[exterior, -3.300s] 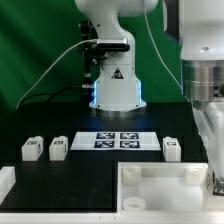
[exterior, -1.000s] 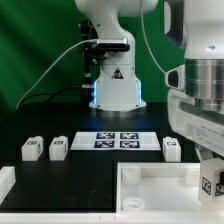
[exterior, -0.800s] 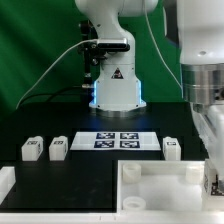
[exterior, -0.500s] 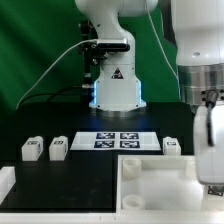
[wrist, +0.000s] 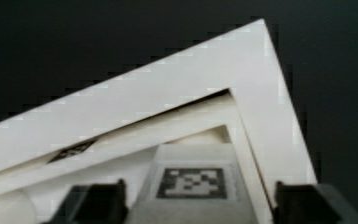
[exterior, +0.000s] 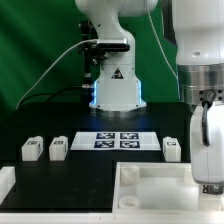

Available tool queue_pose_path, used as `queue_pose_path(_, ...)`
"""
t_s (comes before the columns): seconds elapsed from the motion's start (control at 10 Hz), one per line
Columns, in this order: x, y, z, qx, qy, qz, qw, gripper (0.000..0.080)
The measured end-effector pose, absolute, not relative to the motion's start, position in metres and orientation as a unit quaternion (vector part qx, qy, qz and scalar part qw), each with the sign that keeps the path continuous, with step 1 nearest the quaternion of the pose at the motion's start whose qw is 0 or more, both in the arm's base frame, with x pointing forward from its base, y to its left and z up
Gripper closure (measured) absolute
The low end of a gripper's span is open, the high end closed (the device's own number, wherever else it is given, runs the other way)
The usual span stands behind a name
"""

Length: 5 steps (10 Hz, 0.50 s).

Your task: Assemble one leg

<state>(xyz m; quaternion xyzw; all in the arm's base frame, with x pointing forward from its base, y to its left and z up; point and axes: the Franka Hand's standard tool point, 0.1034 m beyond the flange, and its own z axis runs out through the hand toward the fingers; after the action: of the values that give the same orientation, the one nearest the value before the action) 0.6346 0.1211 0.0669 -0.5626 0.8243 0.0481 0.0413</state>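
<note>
Between the claw's (wrist: 197,195) spread fingers (wrist: 98,200), a tagged leg (wrist: 195,182) sat inside a corner of the white panel (exterior: 150,180), ungripped as far as the wrist view showed. On the black bench (exterior: 80,175), three more legs (exterior: 31,149) (exterior: 58,147) (exterior: 171,148) flanked the marker board (exterior: 115,141).

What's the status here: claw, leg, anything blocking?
Claw low over the white panel's corner, fingers apart, a tagged leg between them; contact unclear. Three legs sit loose by the marker board. No obstruction seen.
</note>
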Motion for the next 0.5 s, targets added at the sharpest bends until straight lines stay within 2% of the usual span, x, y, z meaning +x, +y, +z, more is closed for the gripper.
queue_pose_path(0.1, 0.635, 0.121, 0.067, -0.563, 0.824, 0.048, 0.041, 0.0213)
queue_pose_path(0.2, 0.635, 0.121, 0.067, -0.563, 0.824, 0.048, 0.041, 0.0213)
queue_pose_path(0.3, 0.635, 0.122, 0.067, -0.564, 0.824, 0.048, 0.042, 0.0160)
queue_pose_path(0.5, 0.629, 0.134, 0.082, -0.574, 0.816, 0.045, 0.053, 0.0152)
